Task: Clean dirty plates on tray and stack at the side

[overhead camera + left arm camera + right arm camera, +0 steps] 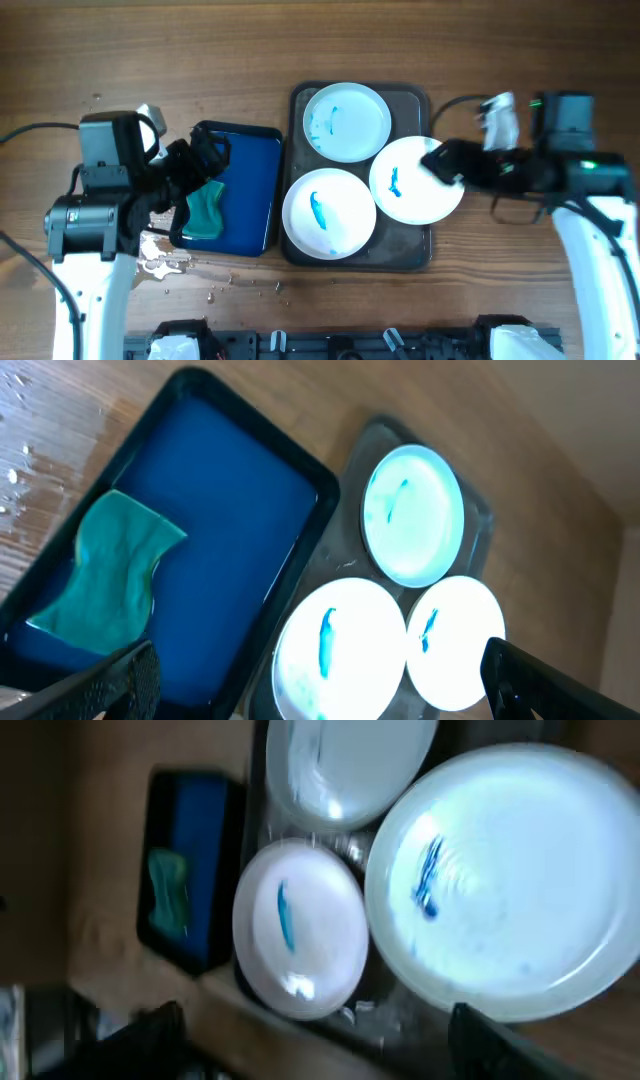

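Three dirty plates lie on the dark tray [408,252] at the middle of the wooden tabletop [150,50], each white and streaked with blue. The far plate [345,120] sits at the tray's back end and the near plate [328,212] at its front left. The third plate [410,190] lies to the right, with its edge reaching out past the tray's right rim. The right pincer [440,160] hovers at that plate's far right edge; its fingers [505,1042] are spread wide with nothing clamped between them, and I cannot tell whether they touch the plate. Just beside the tray on the left lies a glossy blue tray [250,190] holding a crumpled teal cloth [205,208]. The left pincer [205,160] hangs over this blue tray, spread wide and gripping nothing. Water drops [165,262] glisten on the wood near the blue tray's front corner
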`<state>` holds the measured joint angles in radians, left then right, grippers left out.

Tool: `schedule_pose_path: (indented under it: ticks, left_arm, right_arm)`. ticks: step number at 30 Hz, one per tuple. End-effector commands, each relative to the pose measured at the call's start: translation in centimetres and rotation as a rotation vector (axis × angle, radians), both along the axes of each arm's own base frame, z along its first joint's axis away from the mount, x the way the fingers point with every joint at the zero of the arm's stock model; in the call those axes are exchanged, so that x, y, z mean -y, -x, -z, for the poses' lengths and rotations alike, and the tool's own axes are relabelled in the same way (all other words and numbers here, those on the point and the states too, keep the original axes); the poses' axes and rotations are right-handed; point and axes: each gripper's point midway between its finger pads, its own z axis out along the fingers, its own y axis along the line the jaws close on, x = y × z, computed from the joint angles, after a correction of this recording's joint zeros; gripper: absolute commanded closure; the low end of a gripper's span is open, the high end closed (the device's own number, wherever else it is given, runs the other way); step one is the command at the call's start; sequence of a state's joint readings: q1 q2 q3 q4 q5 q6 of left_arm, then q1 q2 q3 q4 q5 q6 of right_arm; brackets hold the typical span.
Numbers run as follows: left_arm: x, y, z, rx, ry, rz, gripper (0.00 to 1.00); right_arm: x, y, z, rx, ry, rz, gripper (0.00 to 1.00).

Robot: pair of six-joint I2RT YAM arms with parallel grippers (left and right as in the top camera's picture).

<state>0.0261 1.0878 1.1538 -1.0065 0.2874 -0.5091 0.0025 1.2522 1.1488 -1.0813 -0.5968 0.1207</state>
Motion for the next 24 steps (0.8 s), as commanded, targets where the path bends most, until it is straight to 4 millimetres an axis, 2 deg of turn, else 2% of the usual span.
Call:
schedule_pose_path:
  ticks: [1,3,4,6,8,10,11,12,13,14,17,20,24]
  left_arm:
    - [-0.2,-0.2,-0.3,0.005,-0.023,-0.002,0.00]
    - [-0.8,0.1,0.2,-0.018,-0.052,-0.023,0.00]
    - [-0.9,0.4,0.4,-0.031,-0.067,-0.003,0.00]
    - [-0.9,0.8,0.8,-0.043,-0.093,0.035,0.00]
    - [-0.8,1.0,0.9,-0.047,-0.114,0.064,0.00]
    - [-0.8,1.0,1.1,-0.050,-0.114,0.064,0.00]
    - [-0.8,0.9,1.2,-0.058,-0.113,0.065,0.00]
    - [-0.8,0.8,1.5,-0.067,-0.113,0.065,0.00]
    - [-0.8,0.8,1.7,-0.078,-0.112,0.066,0.00]
    - [-0.8,0.8,2.2,-0.101,-0.111,0.069,0.00]
    - [0.1,0.8,3.9,-0.177,-0.110,0.105,0.00]
    - [1.2,0.7,5.5,-0.238,-0.132,0.151,0.04]
    - [0.9,1.0,8.2,-0.358,-0.180,0.152,0.06]
  right_arm:
    - [-2.6,3.5,4.3,-0.107,0.165,-0.135,0.21]
    - [-5.6,6.2,7.7,-0.174,0.178,-0.196,0.25]
    - [-6.5,7.6,10.7,-0.207,0.235,-0.178,0.27]
    - [-7.6,8.4,14.1,-0.188,0.269,-0.208,0.30]
    - [-8.3,8.3,16.5,-0.183,0.293,-0.273,0.46]
    - [-8.0,7.5,18.5,-0.190,0.342,-0.273,0.49]
    - [-8.1,6.9,19.9,-0.199,0.359,-0.265,0.54]
    - [-8.3,6.6,20.8,-0.203,0.365,-0.269,0.61]
    - [-7.8,6.0,21.7,-0.206,0.398,-0.246,0.73]
    - [-7.1,5.0,21.9,-0.204,0.426,-0.200,0.76]
    - [-6.4,1.8,20.7,-0.156,0.403,-0.114,0.81]
    - [-4.5,-0.6,20.4,-0.142,0.415,0.050,0.85]
    - [-4.3,-1.1,20.3,-0.130,0.409,0.064,0.95]
